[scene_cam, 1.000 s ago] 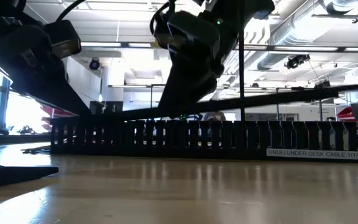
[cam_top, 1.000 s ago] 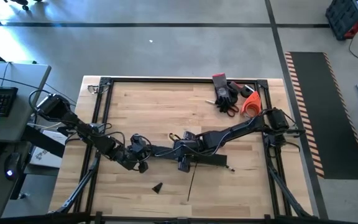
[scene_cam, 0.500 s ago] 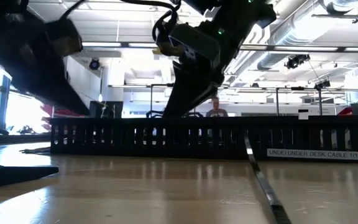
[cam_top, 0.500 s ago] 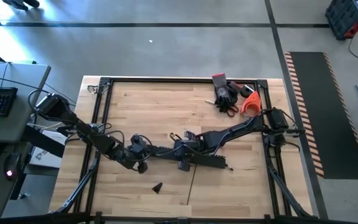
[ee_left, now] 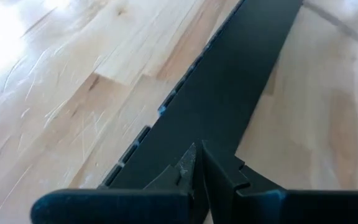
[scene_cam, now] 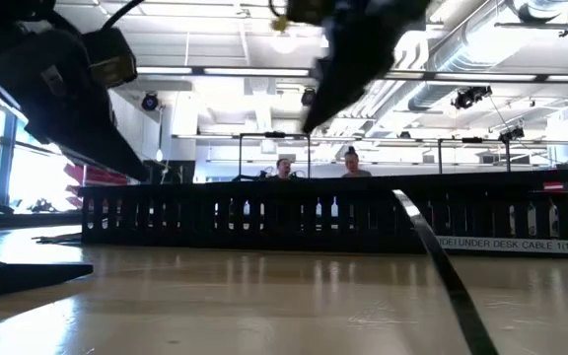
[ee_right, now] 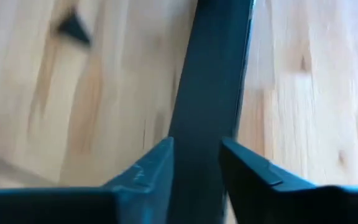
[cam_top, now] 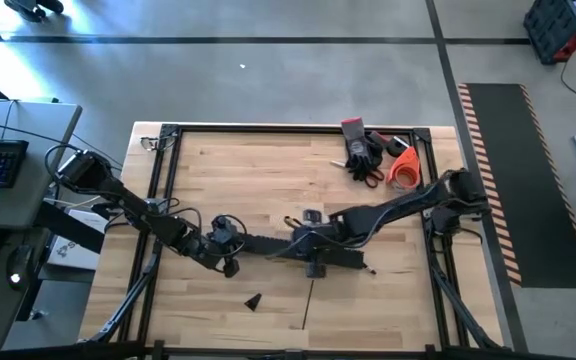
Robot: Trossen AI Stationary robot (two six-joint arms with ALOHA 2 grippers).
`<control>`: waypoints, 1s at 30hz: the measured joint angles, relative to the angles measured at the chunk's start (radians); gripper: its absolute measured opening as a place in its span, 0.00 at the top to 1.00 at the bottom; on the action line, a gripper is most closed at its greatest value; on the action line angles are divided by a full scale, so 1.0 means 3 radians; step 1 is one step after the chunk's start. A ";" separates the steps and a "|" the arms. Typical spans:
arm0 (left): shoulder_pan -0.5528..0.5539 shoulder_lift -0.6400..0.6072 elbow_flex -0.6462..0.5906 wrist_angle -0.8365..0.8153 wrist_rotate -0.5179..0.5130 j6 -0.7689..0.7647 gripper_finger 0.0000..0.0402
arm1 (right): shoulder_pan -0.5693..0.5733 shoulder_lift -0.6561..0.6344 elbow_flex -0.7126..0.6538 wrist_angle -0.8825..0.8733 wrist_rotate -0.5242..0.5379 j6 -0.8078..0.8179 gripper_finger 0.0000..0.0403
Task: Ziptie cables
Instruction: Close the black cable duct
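A long black slotted rail lies across the middle of the table, left to right. My left gripper is shut at its left end. A thin flat black strip leans with its upper end on the rail's top and its lower end on the table toward the near edge. My right gripper hangs open above the rail's middle, clear of it in the low view. In its wrist view the rail shows below and beyond the gap between the fingers. The cables are out of view. My left gripper comes slanting down from the table's left, and its shut fingertips meet the flat top of the rail at its left end. The fingers lie along the rail. The rail lies flat on the table. I cannot tell whether anything thin is pinched between them.
A small black wedge lies near the front left. Black gloves, red-handled scissors and an orange object sit at the far right corner. A black frame borders the table. People sit in the room behind.
My right gripper has risen from the rail's top and gone a little toward the table's right edge. A long dark bar that slanted above the rail has come down level with it. The thin strip, upright a second ago, now leans from the rail down to the table.
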 joint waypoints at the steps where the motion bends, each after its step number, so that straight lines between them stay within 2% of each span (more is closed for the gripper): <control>1: 0.0000 0.0023 -0.0012 0.0002 -0.0007 -0.0017 1.00 | 0.0035 -0.0050 -0.0002 -0.0167 0.0007 -0.0024 0.68; 5: -0.0004 0.0087 -0.0039 0.0034 -0.0057 -0.0109 1.00 | 0.0231 -0.0222 -0.0071 -0.0696 0.0053 0.0054 0.54; 10: -0.0043 0.0132 -0.0039 0.0063 -0.0123 -0.0110 1.00 | 0.0509 -0.0425 -0.0568 -0.0865 0.0149 0.0497 0.44; 17: -0.0080 0.0136 -0.0042 0.0102 -0.0130 -0.0108 1.00 | 0.0705 -0.0759 -0.1260 -0.0380 0.0173 0.0871 0.35; 23: -0.0081 0.0086 -0.0044 0.0185 -0.0091 -0.0017 1.00 | 0.0659 -0.0937 -0.1339 -0.0373 0.0003 0.1067 0.28; 30: -0.0083 0.0032 -0.0023 0.0185 -0.0118 0.0009 1.00 | 0.0654 -0.0932 -0.1338 -0.0368 -0.0001 0.0969 0.27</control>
